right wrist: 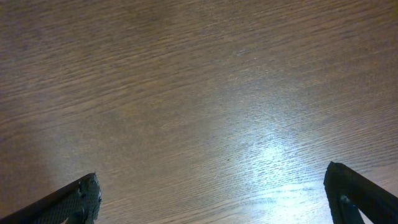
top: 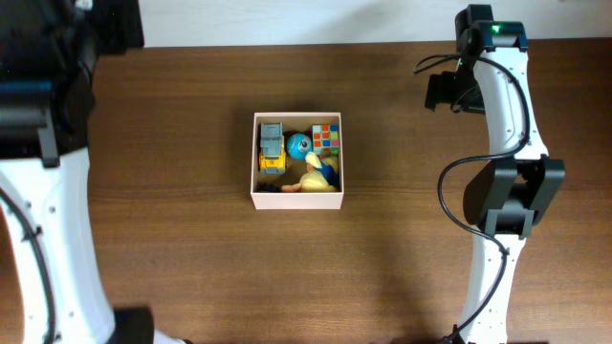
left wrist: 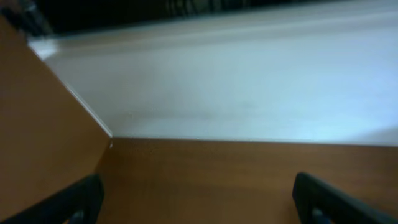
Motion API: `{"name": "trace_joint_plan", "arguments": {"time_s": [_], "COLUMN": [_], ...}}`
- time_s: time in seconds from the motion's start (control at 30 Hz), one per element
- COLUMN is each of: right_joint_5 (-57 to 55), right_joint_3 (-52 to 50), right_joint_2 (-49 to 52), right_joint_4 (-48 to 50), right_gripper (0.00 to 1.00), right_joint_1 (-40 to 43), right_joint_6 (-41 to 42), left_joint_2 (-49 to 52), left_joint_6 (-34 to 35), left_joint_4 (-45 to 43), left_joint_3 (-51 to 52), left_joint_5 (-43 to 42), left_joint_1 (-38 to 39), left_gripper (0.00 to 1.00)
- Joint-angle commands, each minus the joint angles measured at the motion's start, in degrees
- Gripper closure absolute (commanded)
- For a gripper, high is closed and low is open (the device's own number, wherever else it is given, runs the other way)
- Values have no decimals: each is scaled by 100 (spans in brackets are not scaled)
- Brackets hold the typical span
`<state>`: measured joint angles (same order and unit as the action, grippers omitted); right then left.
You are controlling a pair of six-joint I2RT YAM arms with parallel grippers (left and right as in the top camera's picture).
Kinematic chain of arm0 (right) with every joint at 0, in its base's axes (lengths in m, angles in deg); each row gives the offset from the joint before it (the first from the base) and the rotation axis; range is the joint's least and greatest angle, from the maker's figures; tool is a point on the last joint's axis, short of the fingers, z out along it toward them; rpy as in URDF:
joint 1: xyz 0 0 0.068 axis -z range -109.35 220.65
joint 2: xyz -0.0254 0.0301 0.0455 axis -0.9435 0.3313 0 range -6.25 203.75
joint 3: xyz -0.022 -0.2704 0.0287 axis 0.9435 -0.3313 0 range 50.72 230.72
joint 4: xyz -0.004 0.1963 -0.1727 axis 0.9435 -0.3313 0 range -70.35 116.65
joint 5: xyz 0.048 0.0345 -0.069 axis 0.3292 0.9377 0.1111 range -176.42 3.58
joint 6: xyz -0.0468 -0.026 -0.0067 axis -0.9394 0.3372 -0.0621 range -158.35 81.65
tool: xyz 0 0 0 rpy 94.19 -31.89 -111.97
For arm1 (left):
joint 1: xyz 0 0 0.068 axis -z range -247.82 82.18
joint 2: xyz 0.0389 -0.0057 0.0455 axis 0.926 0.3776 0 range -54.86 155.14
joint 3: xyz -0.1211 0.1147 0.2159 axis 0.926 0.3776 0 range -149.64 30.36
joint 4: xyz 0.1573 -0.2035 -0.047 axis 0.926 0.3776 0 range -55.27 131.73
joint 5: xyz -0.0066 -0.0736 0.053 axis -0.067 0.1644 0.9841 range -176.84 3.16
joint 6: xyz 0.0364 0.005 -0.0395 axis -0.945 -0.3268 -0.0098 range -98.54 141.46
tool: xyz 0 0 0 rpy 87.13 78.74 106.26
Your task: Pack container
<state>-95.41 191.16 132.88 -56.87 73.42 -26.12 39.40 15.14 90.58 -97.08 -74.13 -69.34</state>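
So the left pincer point(left wrist: 200, 205) and right pincer point(right wrist: 211, 200) both hung spread wide over the smooth wood-grain counter point(top: 191, 239); the square, white-walled cardboard container point(top: 296, 202) sat between them, well apart, roomy all round.

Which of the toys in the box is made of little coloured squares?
The puzzle cube in the top-right corner of the container, seen from overhead. The toy truck is yellow and grey, the round toy blue and white.

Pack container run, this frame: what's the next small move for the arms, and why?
Probably just the left arm going on down to its rest: I'd leave the right arm parked. The container already holds the yellow truck, blue toy, colour cube and duck. The overhead view shows no toy loose on the table, and the left gripper and right gripper are open and empty.
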Motion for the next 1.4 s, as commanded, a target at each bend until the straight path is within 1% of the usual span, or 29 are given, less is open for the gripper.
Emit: {"name": "trace_joint_plan", "arguments": {"time_s": [0.0,0.2,0.3,0.6,0.73,0.8,0.93,1.37], "right_joint_5": [-31,-31,-31,-31,-31,-31,-31,-31], "right_joint_3": [0,0,0,0,0,0,0,0], "right_joint_2": [13,13,13,13,13,13,13,13], "right_joint_4": [0,0,0,0,0,0,0,0], "right_gripper": [1,1,1,1,1,1,1,1], "right_joint_1": [37,37,37,37,37,37,37,37], "right_joint_6": [70,70,70,70,70,70,70,70], "left_joint_2": [-841,-2295,-3025,-5090,-5998,-6352,-6944,-8290], "left_joint_6": [39,96,96,98,125,210,422,420], "left_joint_4": [-575,-1993,-2782,-5066,-5751,-5890,-5890,-5884], "left_joint_3": [1506,4122,5362,8651,9833,10233,10837,12074], "left_joint_5": [9,-407,-498,-531,-549,-544,-544,-446], "left_joint_1": [-190,-562,-595,-588,-568,-562,-538,-455], "left_gripper": [1,1,1,1,1,1,1,1]}}
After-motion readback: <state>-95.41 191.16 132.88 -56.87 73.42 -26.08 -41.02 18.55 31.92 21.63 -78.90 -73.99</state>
